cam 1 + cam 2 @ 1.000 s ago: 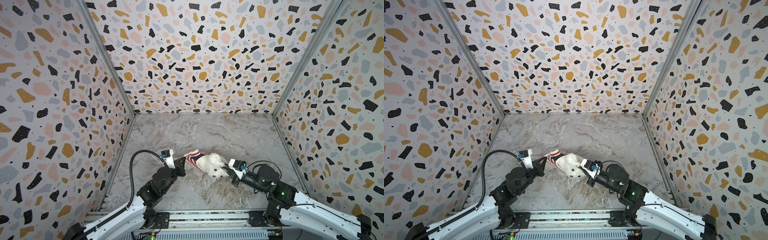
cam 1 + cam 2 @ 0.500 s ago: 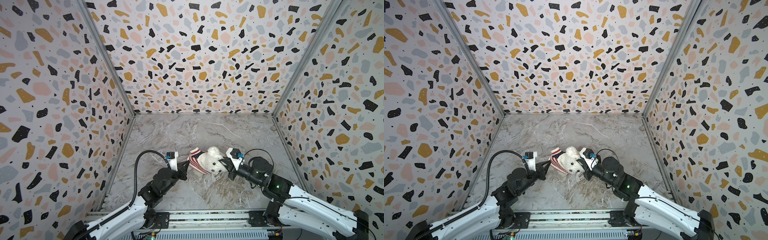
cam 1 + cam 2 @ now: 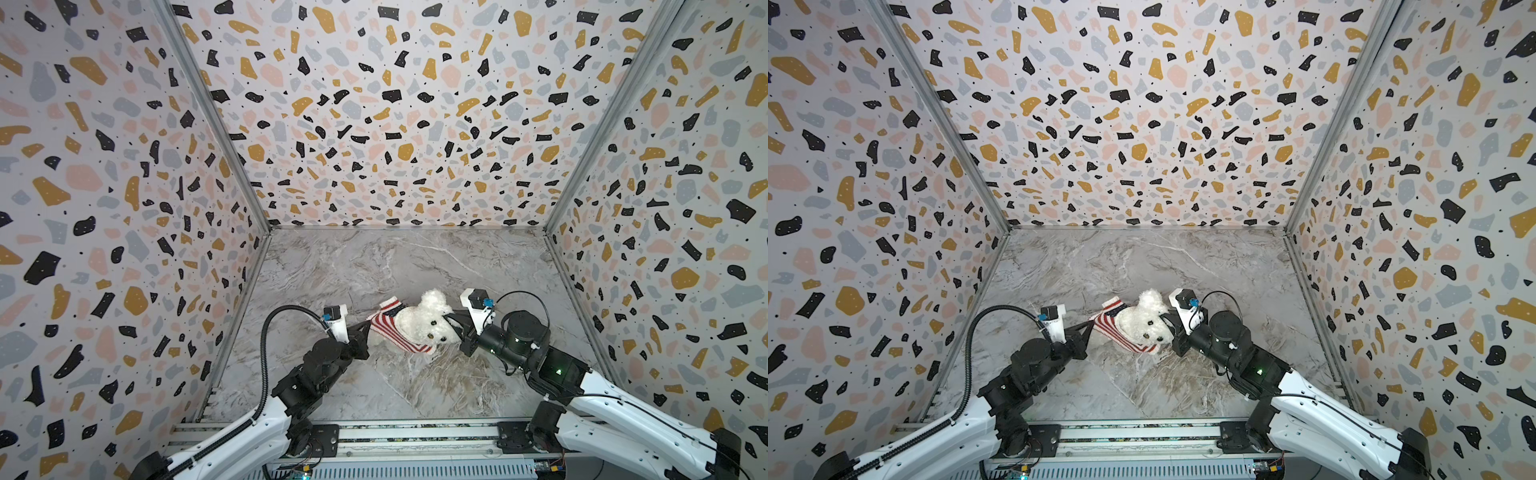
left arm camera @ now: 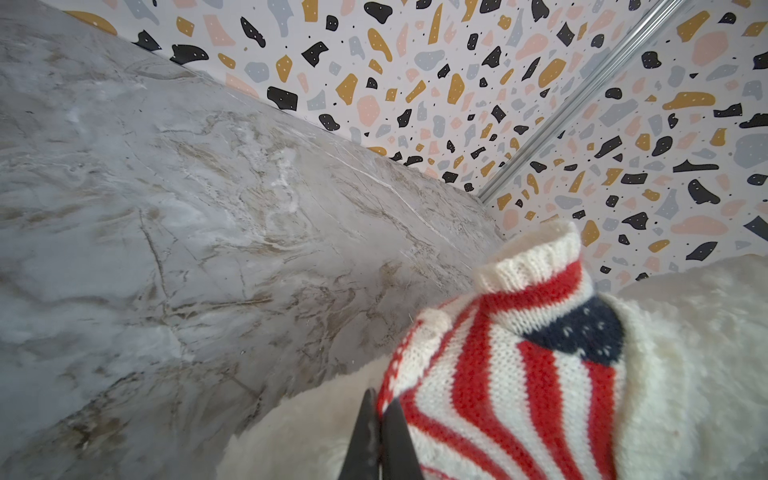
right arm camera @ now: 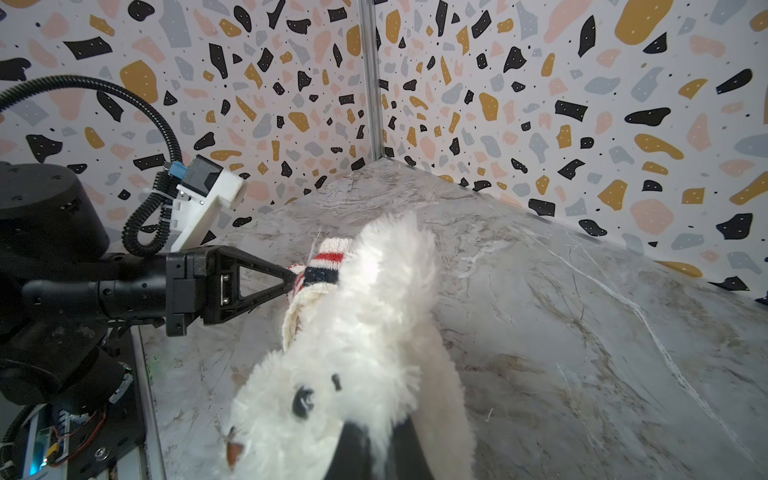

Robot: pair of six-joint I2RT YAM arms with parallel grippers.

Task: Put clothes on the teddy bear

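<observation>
The teddy bear [image 3: 420, 326] is stretched over the table [image 3: 374, 270] between the left gripper [image 3: 366, 327], clamped on the sweater [image 3: 387, 329] hem, and the right gripper [image 3: 449, 321], clamped on head fur, which may slip if pulled.

We see a grey marbled table [image 3: 395, 266], walled at its far and side edges. About its middle is the teddy bear [image 3: 419, 324] in a striped sweater [image 3: 386, 326]; we cannot tell whether it touches the table.

The left arm [image 3: 316, 365] and right arm [image 3: 519, 345] stretch low toward each other; left pincer [image 3: 367, 328] and right pincer [image 3: 452, 326] are both pinched closed.
</observation>
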